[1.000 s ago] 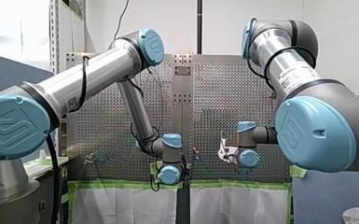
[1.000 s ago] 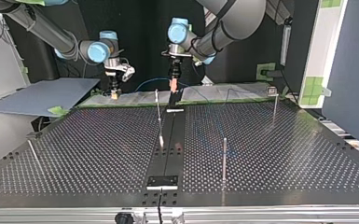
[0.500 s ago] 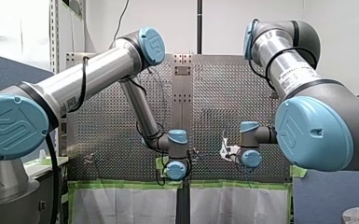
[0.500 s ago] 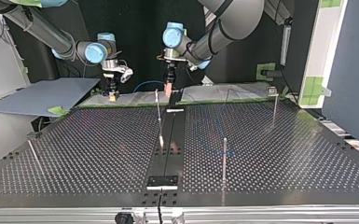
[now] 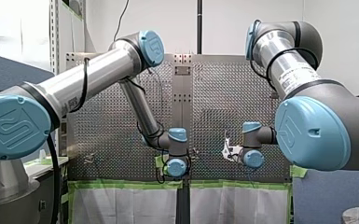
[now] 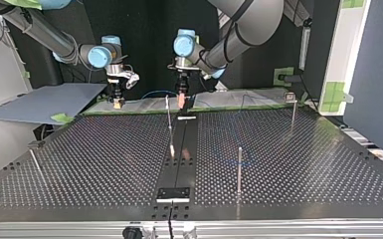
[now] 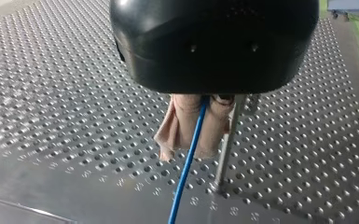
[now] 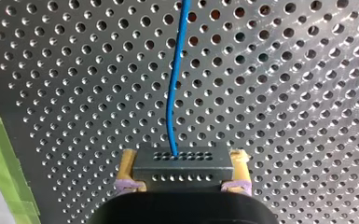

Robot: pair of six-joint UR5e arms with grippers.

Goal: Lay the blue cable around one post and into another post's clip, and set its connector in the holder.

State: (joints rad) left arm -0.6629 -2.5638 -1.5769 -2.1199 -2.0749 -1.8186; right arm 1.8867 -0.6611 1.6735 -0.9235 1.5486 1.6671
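Connector [image 8: 182,163] in my right gripper [image 8: 182,174], cable [image 7: 183,175] in my left gripper [image 7: 191,148], post [image 7: 225,145] just beside, perhaps touching

Blue cable [image 8: 170,107]. Dark grey connector [image 8: 182,164], two rows of small holes on its face. Yellow pads [image 8: 127,164] on right pincer [image 8: 184,161]; black housing [image 7: 214,42], beige pads on left pincer [image 7: 189,149]. Silver-grey surface [image 8: 284,93], even grid of round perforations. Green tape [image 8: 0,154] along its edge. Light-blue caps [image 5: 151,46] on silver arms [image 5: 98,74].
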